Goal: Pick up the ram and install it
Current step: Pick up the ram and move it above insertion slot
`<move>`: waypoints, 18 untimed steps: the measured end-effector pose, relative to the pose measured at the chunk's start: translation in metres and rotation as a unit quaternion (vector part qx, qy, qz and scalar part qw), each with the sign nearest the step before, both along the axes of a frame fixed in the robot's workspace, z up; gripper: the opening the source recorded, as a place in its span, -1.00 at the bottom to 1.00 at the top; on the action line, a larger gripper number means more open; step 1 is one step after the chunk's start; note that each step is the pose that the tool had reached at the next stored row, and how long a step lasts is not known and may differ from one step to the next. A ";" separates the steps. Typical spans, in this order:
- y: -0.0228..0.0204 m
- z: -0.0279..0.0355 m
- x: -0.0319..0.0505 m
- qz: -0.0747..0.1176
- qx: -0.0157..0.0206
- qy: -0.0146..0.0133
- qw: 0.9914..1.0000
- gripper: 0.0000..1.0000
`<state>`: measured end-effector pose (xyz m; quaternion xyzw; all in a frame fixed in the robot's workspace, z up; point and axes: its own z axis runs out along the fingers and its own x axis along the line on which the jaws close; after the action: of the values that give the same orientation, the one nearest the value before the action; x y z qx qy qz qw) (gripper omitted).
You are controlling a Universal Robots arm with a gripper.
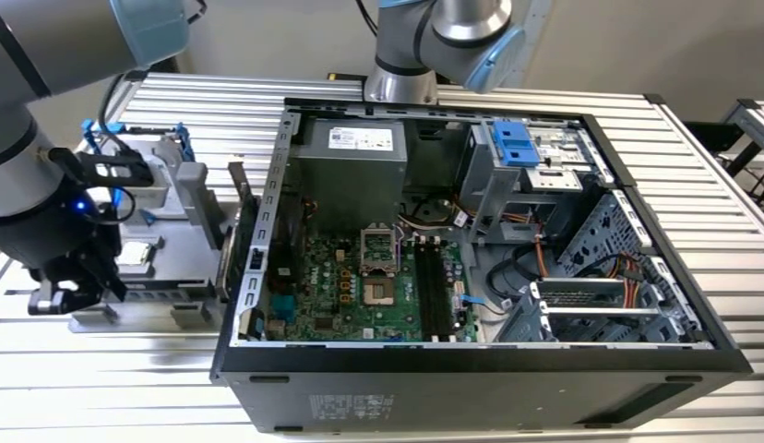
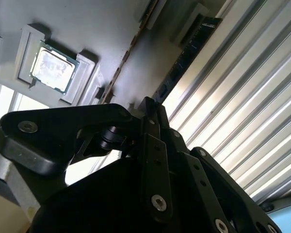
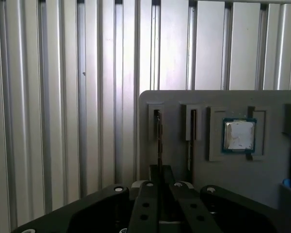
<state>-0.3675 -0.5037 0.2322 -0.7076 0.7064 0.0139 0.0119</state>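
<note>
- Exterior view, far left, at 9 o'clock of the open computer case (image 1: 481,388): the end effector (image 1: 53,297) hangs low at the near end of a grey parts holder (image 1: 154,309) on the ribbed tabletop (image 1: 112,397).
- First wrist view: the end effector is pressed together and seems to pinch the end of the ram (image 3: 158,141). The ram stands on edge in a holder slot, outside the case.
- Handling, my estimate: light, stiff, thin and brittle. Grip the flat faces near the free edge, keep off the contacts, and lift straight along the slot.
- Count: two thin boards on edge in neighbouring slots, namely the ram and a second board (image 3: 191,141). One square processor chip (image 3: 239,135) sits beside them.
- At 3 o'clock of the holder: one motherboard (image 1: 345,295) with black memory slots (image 1: 437,286), number unclear.
</note>
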 end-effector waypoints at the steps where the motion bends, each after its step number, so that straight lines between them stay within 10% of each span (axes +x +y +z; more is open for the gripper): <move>1: 0.0000 0.0013 0.0000 0.000 0.000 0.000 1.000 -1.00; 18: 0.0000 0.0195 -0.0004 -0.001 -0.001 0.001 1.000 -1.00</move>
<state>-0.3679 -0.5036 0.2517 -0.7067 0.7073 0.0138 0.0109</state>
